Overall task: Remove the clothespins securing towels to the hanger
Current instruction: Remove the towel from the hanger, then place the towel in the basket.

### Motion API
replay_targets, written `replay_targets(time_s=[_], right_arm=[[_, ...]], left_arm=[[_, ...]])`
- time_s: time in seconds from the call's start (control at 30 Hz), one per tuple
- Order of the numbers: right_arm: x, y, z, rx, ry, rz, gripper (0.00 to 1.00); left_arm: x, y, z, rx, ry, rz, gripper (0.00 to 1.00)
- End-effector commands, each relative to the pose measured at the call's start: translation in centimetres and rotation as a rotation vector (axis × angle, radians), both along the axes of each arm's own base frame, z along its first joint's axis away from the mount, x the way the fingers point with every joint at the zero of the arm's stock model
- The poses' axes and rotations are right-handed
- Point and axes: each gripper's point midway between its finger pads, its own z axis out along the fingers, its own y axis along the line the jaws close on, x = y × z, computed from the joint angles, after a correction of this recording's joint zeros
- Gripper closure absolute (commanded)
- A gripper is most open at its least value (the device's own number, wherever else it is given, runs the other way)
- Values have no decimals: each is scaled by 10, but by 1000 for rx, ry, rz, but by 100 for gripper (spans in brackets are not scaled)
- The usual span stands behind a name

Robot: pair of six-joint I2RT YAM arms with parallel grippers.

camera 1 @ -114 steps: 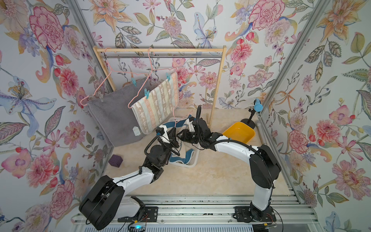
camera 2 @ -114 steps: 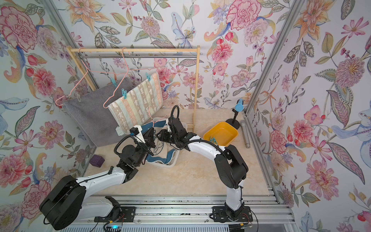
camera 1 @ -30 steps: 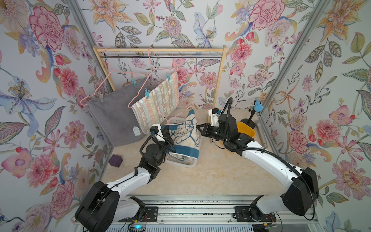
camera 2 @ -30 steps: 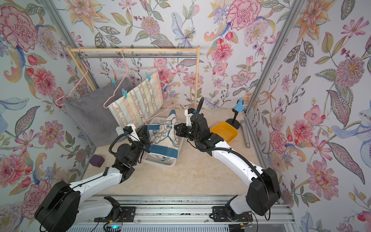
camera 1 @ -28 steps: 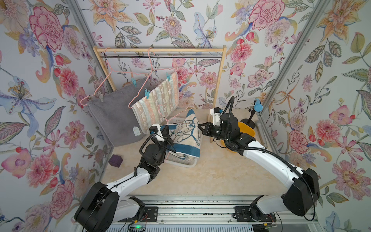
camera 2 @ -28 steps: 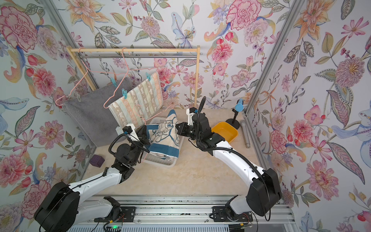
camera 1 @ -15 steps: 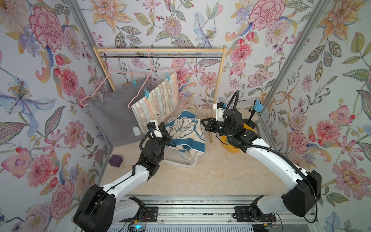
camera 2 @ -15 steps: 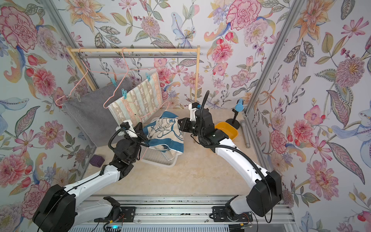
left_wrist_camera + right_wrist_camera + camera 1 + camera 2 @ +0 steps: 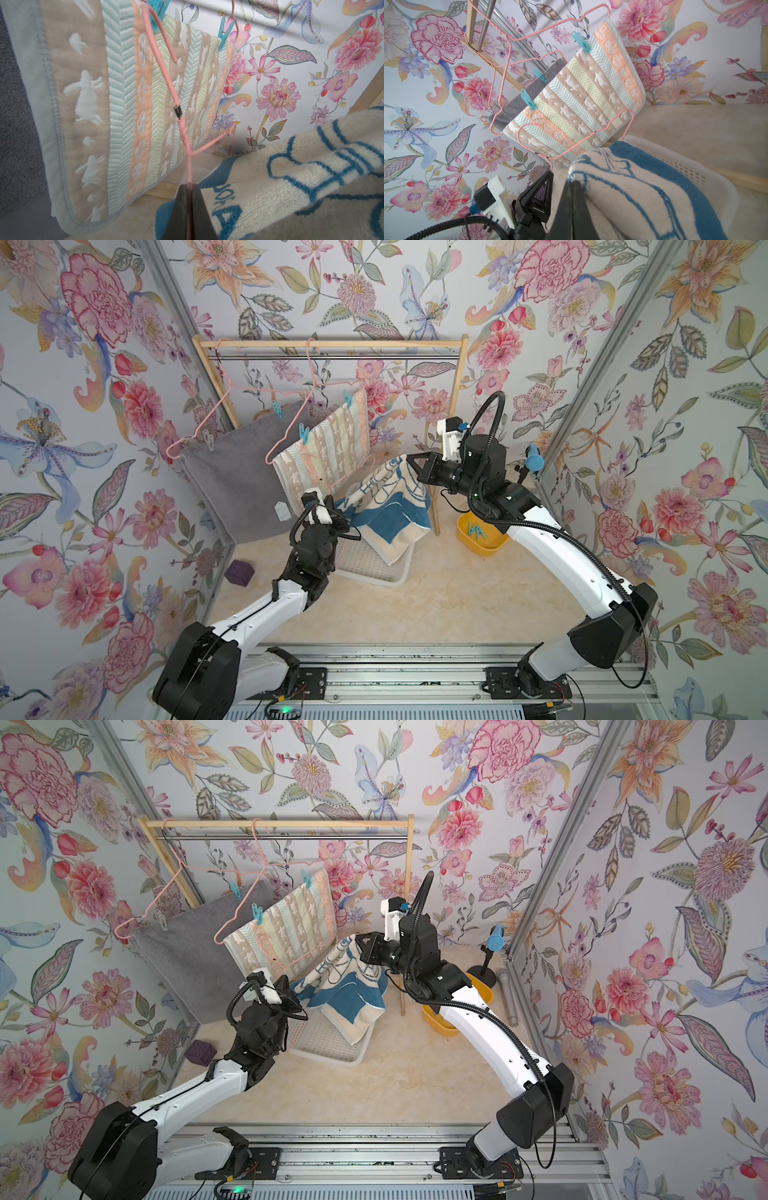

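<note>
The blue-and-white DORAEMON terry towel [image 9: 390, 510] is now lifted partly out of the white perforated basket [image 9: 365, 564]. The right jaws are clamped on it and the left jaws pinch the pink wire hanger [image 9: 182, 125]. Teal plastic clothespins [image 9: 304, 434] remain elsewhere.

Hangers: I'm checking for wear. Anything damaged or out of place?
Yes. One pink hanger is off the rail, pinched in the shut left claw; the coating on its neck is split, baring dark metal. The blue-and-white towel, pinched in the right claw, sags crumpled over the basket.
</note>
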Motion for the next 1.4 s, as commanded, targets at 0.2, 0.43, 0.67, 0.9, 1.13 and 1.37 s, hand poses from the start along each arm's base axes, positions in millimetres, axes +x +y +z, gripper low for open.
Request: replay_targets(time_s=[0.2, 0.43, 0.67, 0.9, 1.13, 1.37], right_arm=[[-1, 4, 48, 23, -106, 2, 100], [-14, 14, 70, 33, -148, 37, 100], [-7, 28, 64, 20, -135, 54, 100], [9, 49, 28, -19, -73, 64, 100], [19, 61, -32, -83, 12, 47, 100], [26, 56, -151, -200, 180, -8, 100]], left_arm=[[12, 9, -11, 42, 36, 53, 100], [19, 5, -18, 56, 55, 50, 100], [21, 6, -11, 58, 43, 57, 100], [8, 15, 29, 50, -38, 78, 100], [-6, 24, 64, 60, -103, 99, 100], [-12, 20, 81, 77, -144, 62, 100]])
